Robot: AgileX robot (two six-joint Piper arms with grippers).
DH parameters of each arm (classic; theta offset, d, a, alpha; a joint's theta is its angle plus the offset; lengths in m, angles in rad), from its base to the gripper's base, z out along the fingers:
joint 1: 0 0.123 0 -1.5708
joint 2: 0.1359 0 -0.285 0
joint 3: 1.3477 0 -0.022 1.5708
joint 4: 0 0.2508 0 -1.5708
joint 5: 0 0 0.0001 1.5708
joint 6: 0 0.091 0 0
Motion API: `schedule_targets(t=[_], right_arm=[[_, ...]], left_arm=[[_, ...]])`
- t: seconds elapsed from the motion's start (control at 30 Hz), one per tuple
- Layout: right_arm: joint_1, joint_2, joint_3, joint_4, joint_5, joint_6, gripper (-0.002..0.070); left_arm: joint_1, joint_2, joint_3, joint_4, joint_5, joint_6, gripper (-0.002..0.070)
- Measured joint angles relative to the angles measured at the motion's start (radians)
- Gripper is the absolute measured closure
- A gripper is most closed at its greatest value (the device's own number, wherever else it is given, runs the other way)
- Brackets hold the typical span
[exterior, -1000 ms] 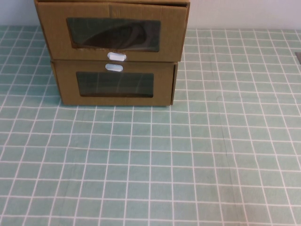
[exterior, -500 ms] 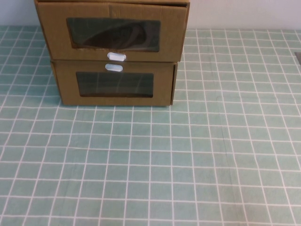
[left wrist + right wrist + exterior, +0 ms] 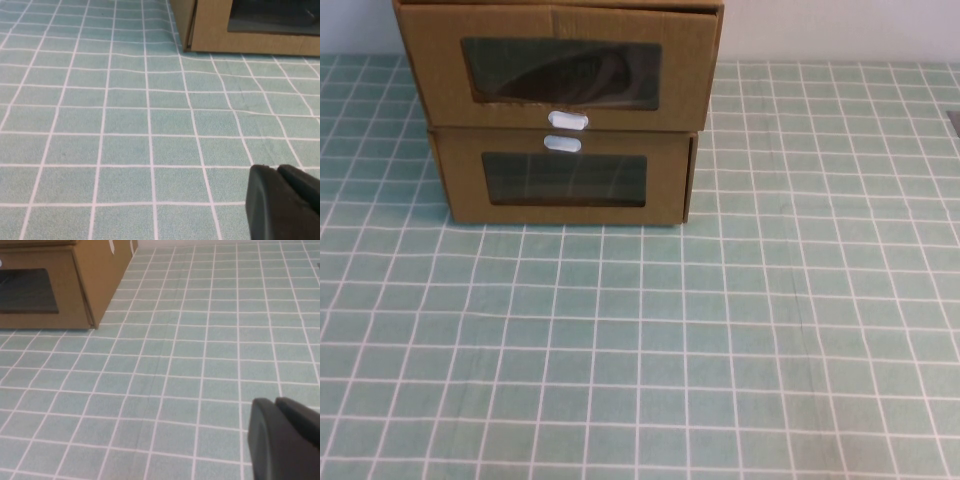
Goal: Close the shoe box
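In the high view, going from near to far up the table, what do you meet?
Bare checked tablecloth → lower cardboard box → shoe box stacked on it. Left gripper and right gripper appear only in wrist views.

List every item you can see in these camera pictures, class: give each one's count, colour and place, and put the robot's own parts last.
shoe box: one, brown cardboard, white tab below its window, stacked on top at the table's far left.
lower box: one, brown cardboard, white tab above its window, directly under the shoe box.
tablecloth: one, green with white grid lines, covering the table.
left gripper: one, black, above the cloth short of the boxes, seen only in the left wrist view.
right gripper: one, black, above the cloth to the boxes' right, seen only in the right wrist view.
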Motion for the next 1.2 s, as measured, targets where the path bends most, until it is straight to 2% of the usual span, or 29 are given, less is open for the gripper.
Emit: schedule_targets(t=[0.6, 0.9, 1.2], right_arm=[[-0.004, -0.003, 0.009, 0.002, -0.008, 0.000, 0.0690], [-0.110, -0.140, 0.120, -0.050, -0.047, 0.000, 0.0690], [-0.139, -0.140, 0.257, -0.080, -0.120, 0.000, 0.0690]], left_arm=[[0.000, 0.000, 0.002, -0.002, -0.004, -0.004, 0.0680], [0.000, 0.000, 0.002, -0.002, -0.004, -0.004, 0.0680], [0.000, 0.000, 0.002, -0.004, -0.004, -0.007, 0.0680]])
